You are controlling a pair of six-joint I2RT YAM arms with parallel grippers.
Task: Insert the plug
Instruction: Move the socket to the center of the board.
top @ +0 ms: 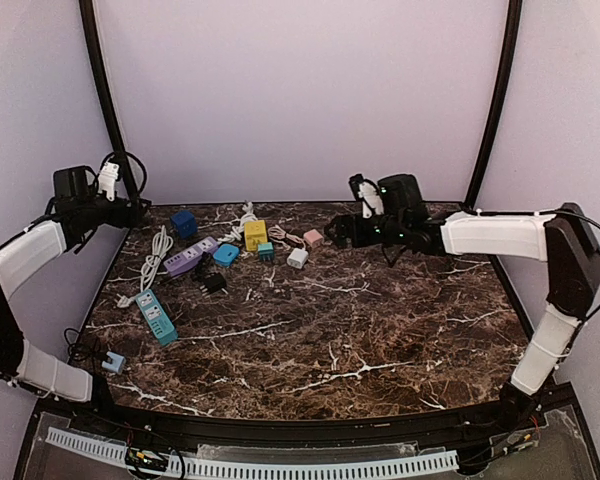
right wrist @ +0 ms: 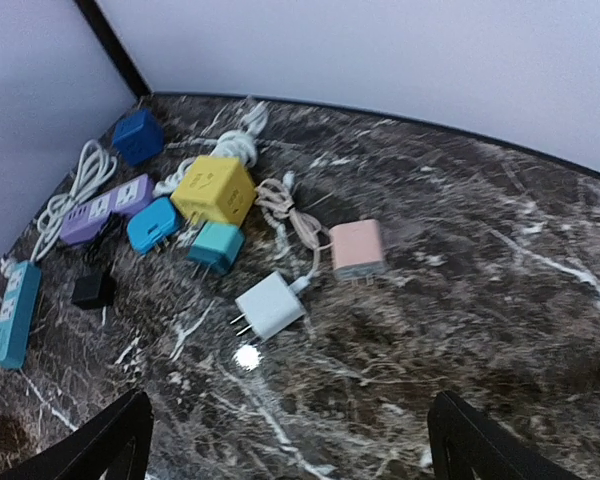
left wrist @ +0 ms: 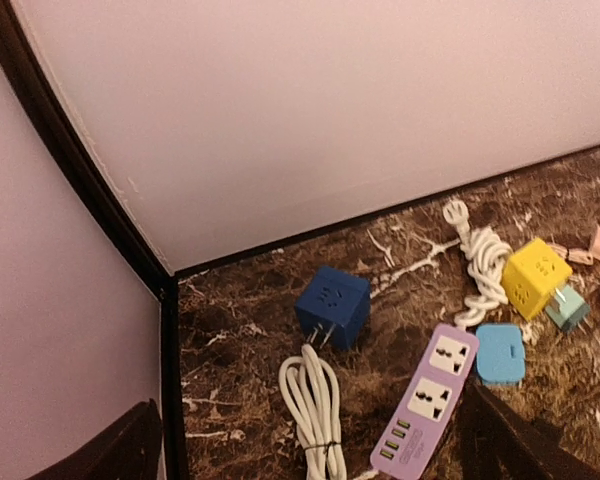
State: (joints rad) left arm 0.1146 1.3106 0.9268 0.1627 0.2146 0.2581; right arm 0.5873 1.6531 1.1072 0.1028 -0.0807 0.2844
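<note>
Adapters point(top: 255, 236) on table's point(top: 380, 330) far-left part

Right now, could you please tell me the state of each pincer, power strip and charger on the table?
left pincer: open, empty.
right pincer: open, empty.
purple power strip: nothing plugged in.
teal power strip: nothing plugged in.
blue cube adapter: unplugged, prongs bare.
white charger: unplugged, prongs bare.
pink charger: unplugged, prongs bare.
</note>
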